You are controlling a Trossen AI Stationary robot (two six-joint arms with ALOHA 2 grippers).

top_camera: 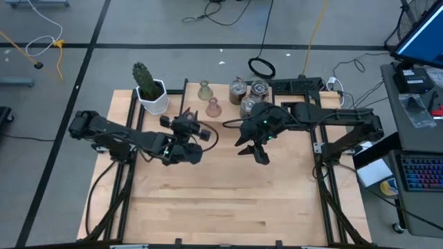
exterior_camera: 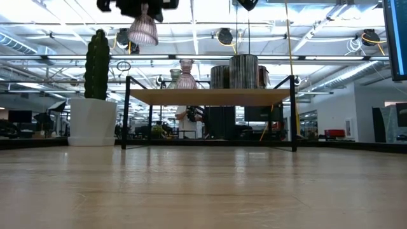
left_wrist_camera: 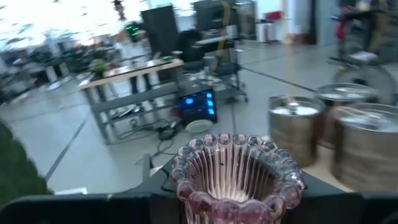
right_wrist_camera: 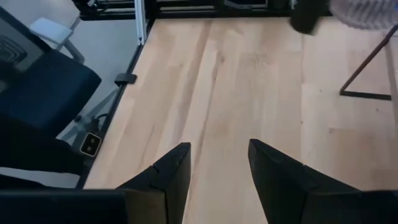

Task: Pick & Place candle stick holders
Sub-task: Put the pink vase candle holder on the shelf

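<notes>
Even, bright overhead light; arms cast soft shadows on the worktop (top_camera: 228, 200). Ceiling lamps glare in the low view. The left wrist view seems motion-blurred, background washed out.

Showing a ribbed pink glass holder (left_wrist_camera: 236, 177) with a beaded rim. Showing another pink holder (top_camera: 213, 107) beside a pale green holder (top_camera: 204, 90). Gleaming silvery: three round metal-and-glass holders (top_camera: 248, 93), finely ribbed down the sides. Showing a dark green cactus (top_camera: 145, 79) in a white pot (top_camera: 155, 101). Spreading pale wood grain: the table (top_camera: 221, 200). Looking black: both end effectors.
</notes>
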